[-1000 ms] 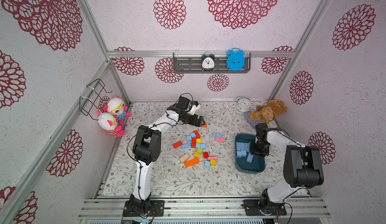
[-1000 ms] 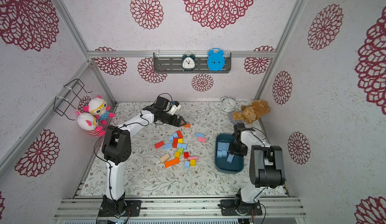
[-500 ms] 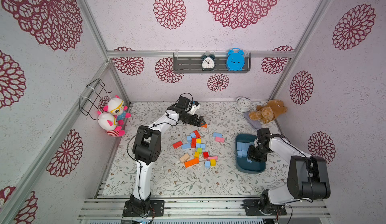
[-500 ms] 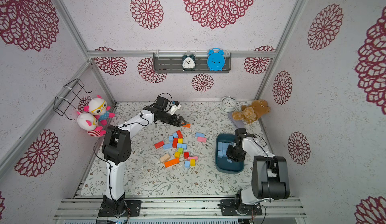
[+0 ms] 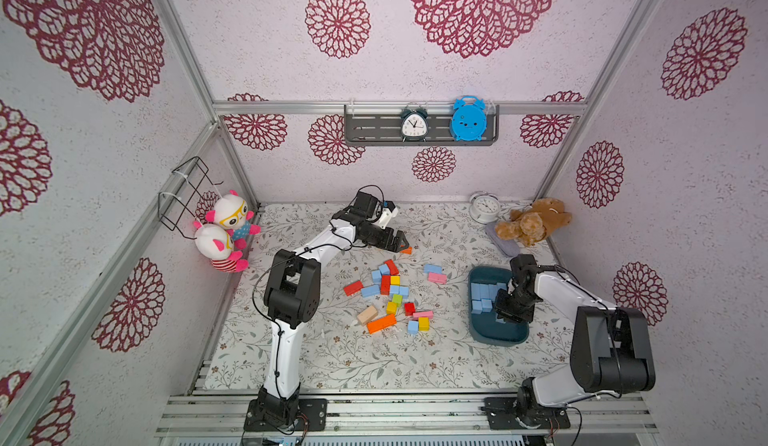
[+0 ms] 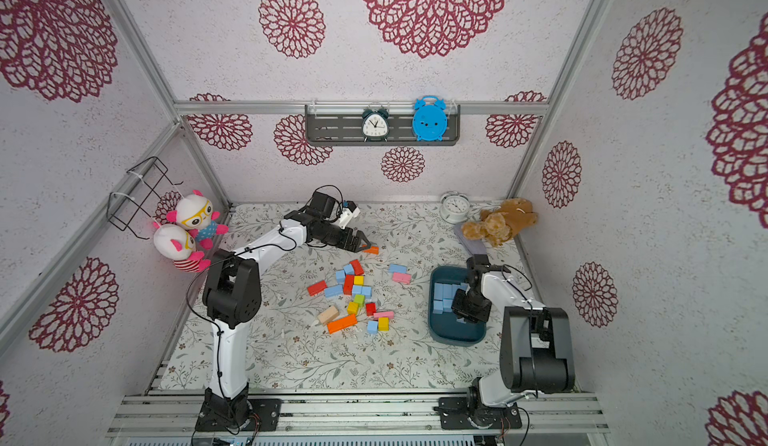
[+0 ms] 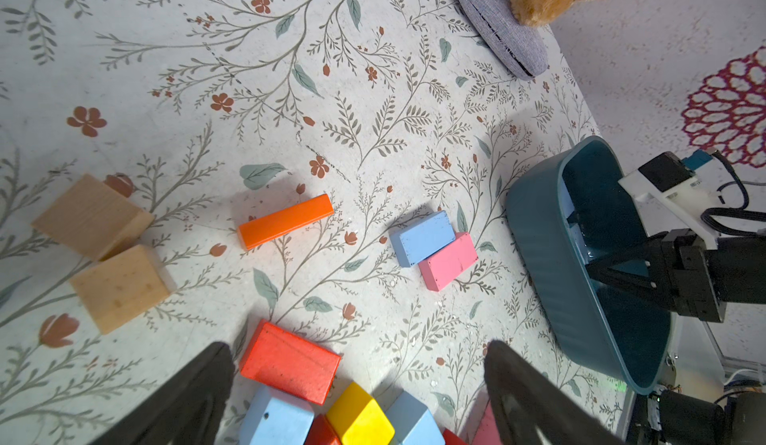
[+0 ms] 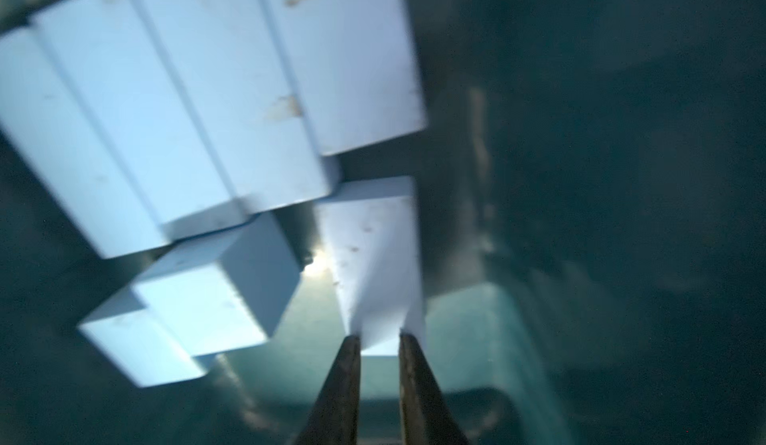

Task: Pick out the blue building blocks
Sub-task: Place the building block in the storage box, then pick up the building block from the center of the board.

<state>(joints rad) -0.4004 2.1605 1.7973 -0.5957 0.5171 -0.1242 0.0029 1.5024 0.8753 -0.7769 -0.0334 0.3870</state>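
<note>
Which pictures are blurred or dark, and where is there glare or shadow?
Right wrist view: dim and blurred, the blue blocks smeared inside the tub, one glare spot between them. Left wrist view: bright and sharp, the orange block casts a soft shadow; the left gripper at the edge is out of focus. Both top views: table evenly lit, sharp.

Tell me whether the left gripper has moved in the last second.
No. The left gripper still hovers open, its tips beside the orange block, as before.

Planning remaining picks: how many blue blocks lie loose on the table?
7 blue blocks: one beside the far pink block, five in the middle heap, one by the near yellow cube. The left arm may hide more.
</note>
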